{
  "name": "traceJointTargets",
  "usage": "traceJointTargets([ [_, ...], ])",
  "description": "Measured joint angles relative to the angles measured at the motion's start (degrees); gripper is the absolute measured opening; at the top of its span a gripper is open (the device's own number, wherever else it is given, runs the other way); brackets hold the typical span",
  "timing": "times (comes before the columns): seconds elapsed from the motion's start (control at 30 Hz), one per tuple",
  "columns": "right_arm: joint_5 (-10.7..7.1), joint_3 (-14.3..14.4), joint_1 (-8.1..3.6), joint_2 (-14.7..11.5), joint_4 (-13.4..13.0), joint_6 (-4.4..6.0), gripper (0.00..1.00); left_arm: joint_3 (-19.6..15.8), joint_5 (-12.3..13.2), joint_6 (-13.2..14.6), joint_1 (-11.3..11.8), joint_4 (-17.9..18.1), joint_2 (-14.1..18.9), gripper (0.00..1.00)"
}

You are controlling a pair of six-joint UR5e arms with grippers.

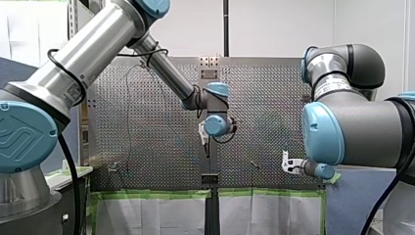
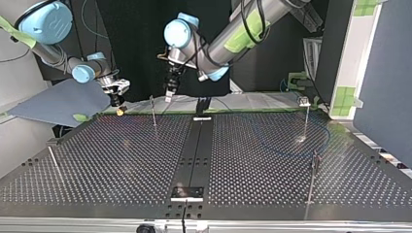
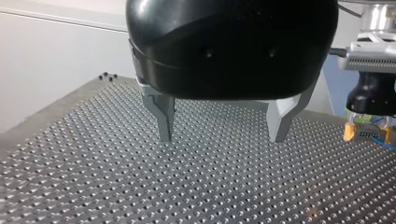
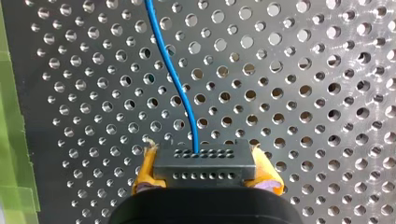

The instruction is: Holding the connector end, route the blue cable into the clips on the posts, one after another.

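R pincer: yellow pads clamped on black connector, blue cable running off over perforated surface. L pincer: wide open, empty, above surface.

A robotics lab: a perforated table edged with green tape, between mounted robot arms.

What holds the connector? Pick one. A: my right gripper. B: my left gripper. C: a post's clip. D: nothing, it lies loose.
A: in the right wrist view the connector sits clamped between my right gripper's yellow pads, the blue cable leading ahead; my left gripper is open, empty.
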Motion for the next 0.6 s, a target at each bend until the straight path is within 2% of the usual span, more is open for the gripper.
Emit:
traceJointTargets([
  [0.37,-0.14,0.02,-0.23,0.02,0.38,-0.09,0.0,-5.31,0.05,-0.78,0.02,1.05,5.31,0.98],
  [0.6,-0.28,0.02,-0.53,0.02,0.49,-0.1,0.0,-8.75,0.05,-2.07,0.29,3.72,8.75,0.98],
])
